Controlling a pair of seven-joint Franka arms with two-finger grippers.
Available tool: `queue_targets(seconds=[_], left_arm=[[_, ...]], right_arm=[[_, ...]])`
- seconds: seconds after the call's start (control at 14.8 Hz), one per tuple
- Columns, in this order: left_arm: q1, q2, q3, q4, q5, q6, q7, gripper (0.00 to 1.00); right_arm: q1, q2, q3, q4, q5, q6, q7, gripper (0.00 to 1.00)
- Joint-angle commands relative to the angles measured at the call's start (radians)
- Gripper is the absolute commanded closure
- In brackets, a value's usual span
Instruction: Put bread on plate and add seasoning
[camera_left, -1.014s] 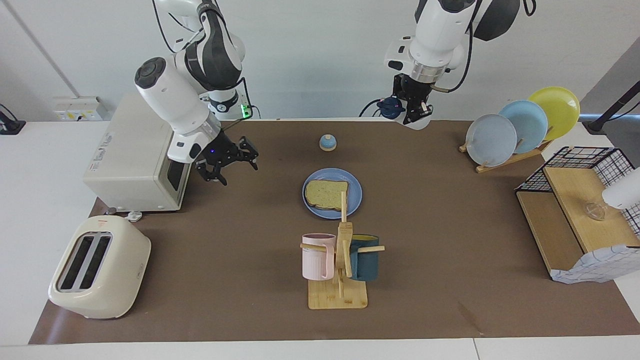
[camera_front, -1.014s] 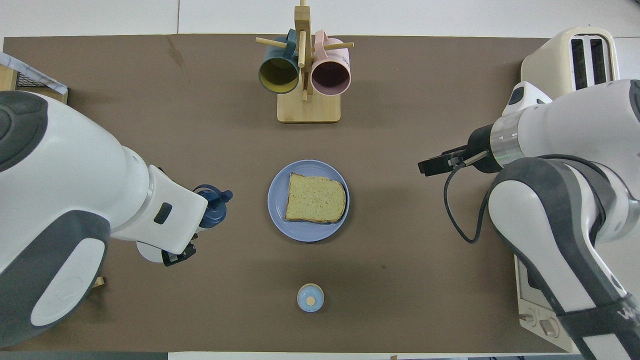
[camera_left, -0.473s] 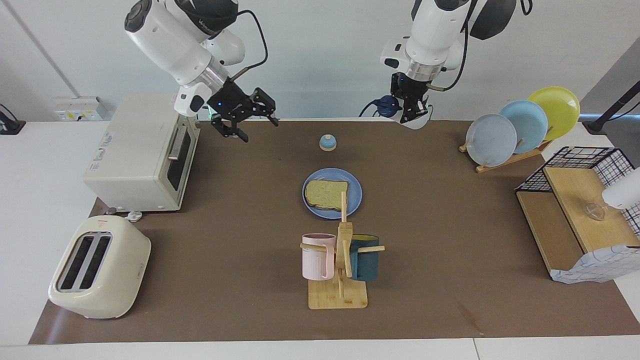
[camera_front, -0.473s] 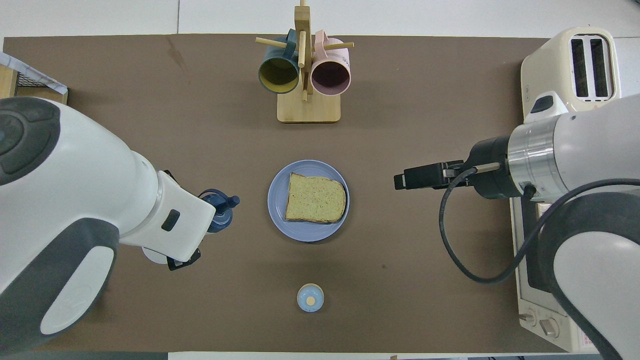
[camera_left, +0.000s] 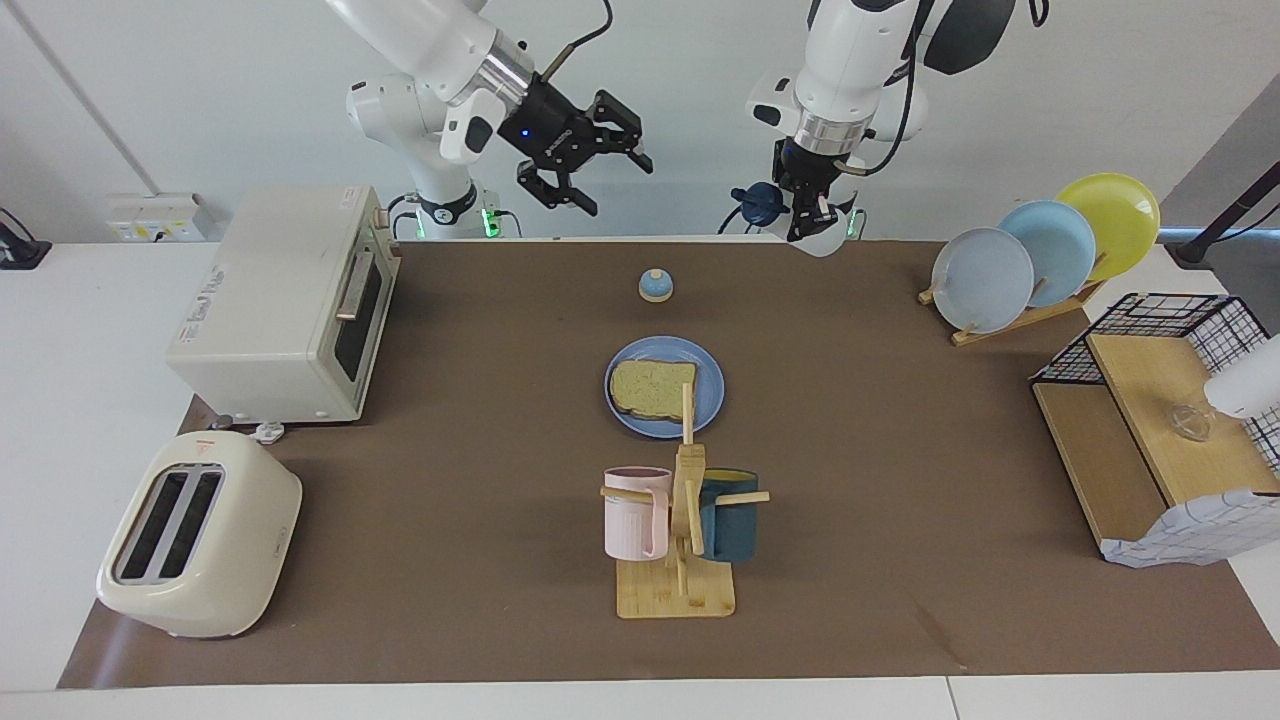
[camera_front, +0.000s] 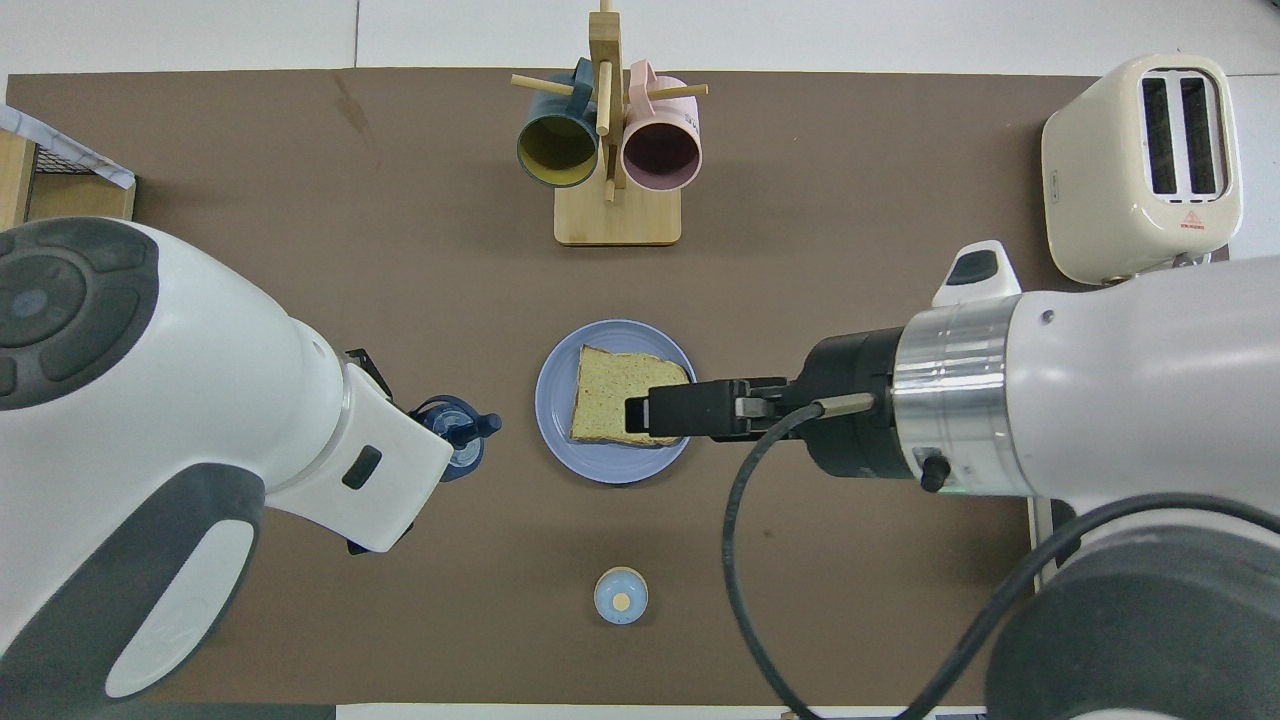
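A brown mat (camera_left: 900, 450) covered the table in front of a plain white wall. The blue plate (camera_left: 708, 385) lay near the mat's middle, with the bread (camera_left: 652, 387) flat on it; the upright of the mug rack (camera_left: 688, 500) crossed part of the plate in the facing view. The left gripper (camera_left: 812, 215) hung high over the mat's edge nearest the robots, its fingers clamped on the seasoning (camera_left: 757, 203); only the dark cap and a pale part of the bottle showed, the rest hidden by the gripper. The right gripper (camera_left: 590, 160) was raised high, fingers spread and empty. In the overhead view it (camera_front: 665, 410) overlapped the bread without touching it. A bell (camera_left: 655, 286) stood nearer the robots than the plate.
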Motion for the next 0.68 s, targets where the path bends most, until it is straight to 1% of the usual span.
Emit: queue_targets(seconds=[0.0, 0.14, 0.27, 0.41, 0.61], left_arm=[[-0.025, -0.022, 0.008, -0.015, -0.006, 0.018, 0.021, 0.68], [-0.028, -0.022, 0.008, -0.015, -0.006, 0.024, 0.023, 0.68], [-0.028, -0.022, 0.009, -0.015, -0.006, 0.024, 0.038, 0.69], [-0.025, -0.022, 0.009, -0.016, -0.007, 0.024, 0.043, 0.70], [-0.022, -0.022, 0.009, -0.016, -0.009, 0.022, 0.053, 0.70]], right_arm=[[0.106, 0.007, 0.007, 0.008, -0.009, 0.165, 0.101, 0.30], [0.145, 0.010, 0.007, 0.010, -0.047, 0.223, 0.137, 0.31], [0.191, 0.018, 0.009, 0.003, -0.078, 0.290, 0.148, 0.40], [0.194, 0.027, 0.007, 0.000, -0.144, 0.306, 0.137, 0.40], [0.176, 0.044, 0.006, 0.000, -0.155, 0.321, 0.137, 0.40]])
